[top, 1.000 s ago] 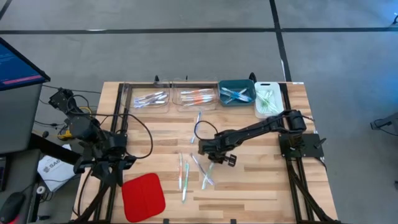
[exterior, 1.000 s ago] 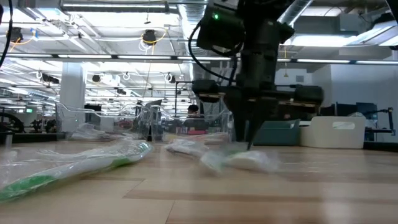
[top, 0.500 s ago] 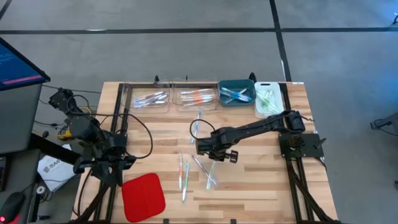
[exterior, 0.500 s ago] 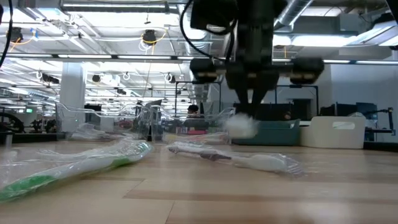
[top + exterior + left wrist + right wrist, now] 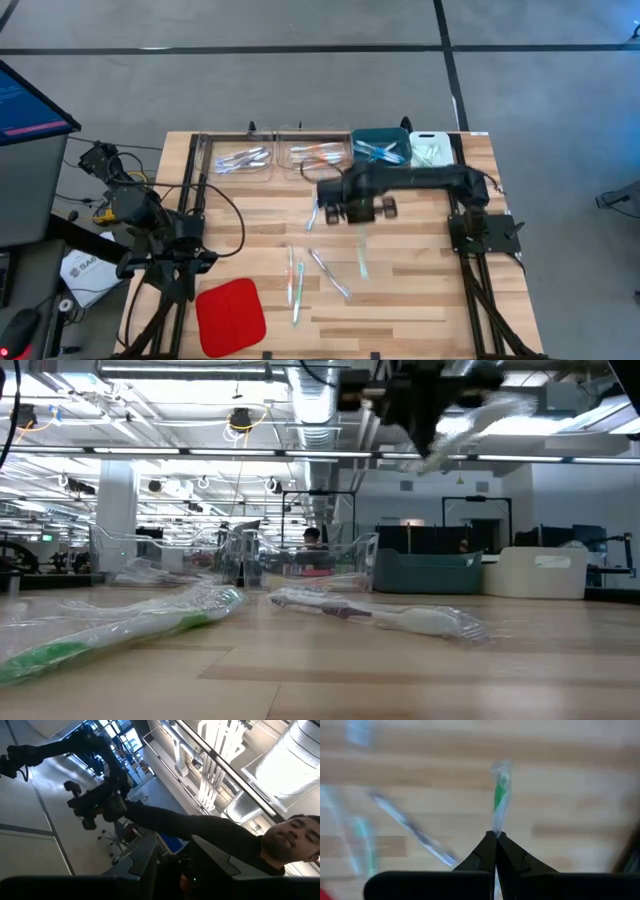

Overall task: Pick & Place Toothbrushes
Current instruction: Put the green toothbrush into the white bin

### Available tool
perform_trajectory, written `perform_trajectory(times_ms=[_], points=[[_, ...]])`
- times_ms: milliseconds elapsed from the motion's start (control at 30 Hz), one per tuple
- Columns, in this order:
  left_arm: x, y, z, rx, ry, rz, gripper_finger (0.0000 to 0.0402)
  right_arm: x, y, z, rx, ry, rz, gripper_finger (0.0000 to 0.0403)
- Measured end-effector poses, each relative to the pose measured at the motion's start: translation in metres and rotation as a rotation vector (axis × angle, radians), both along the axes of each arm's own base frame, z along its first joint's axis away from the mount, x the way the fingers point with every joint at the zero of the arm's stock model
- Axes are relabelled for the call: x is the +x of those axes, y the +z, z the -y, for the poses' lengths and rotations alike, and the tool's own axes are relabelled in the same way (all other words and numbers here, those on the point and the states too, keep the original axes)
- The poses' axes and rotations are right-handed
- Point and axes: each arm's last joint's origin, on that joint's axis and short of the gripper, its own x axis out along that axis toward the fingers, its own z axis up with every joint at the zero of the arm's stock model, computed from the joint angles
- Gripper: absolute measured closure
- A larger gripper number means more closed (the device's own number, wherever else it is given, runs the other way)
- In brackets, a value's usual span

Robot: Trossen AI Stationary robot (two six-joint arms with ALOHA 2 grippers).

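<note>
Clamped on a green toothbrush (image 5: 361, 252), right gripper (image 5: 358, 208) stretched above mid-table before the bins (image 5: 380, 149). Low view: toothbrush carried high overhead. Right wrist view: fingertips pinching its end, green head jutting forward. Left gripper's (image 5: 190, 262) fingers: part open.

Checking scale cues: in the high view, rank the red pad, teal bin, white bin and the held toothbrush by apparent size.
1. Red pad
2. Teal bin
3. White bin, partly hidden by the arm, so unsure against the teal bin
4. Toothbrush, hanging from the right gripper

Pale wood-plank table (image 5: 420, 290) with matt grain, glossy clear plastic-wrapped toothbrushes (image 5: 296, 282), matt red pad (image 5: 230, 316)
</note>
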Motion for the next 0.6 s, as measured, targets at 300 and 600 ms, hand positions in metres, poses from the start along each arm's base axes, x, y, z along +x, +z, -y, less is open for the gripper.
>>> perform_trajectory(times_ms=[300,600], points=[[0.012,0.001,-0.015,0.007,0.121,0.016,0.0293,-0.053,0.054,0.090,-0.198,0.051,0.131,0.0402],[0.037,0.003,-0.072,-0.021,0.541,0.011,0.0293,-0.133,0.057,0.165,-0.256,0.005,0.051,0.0403]])
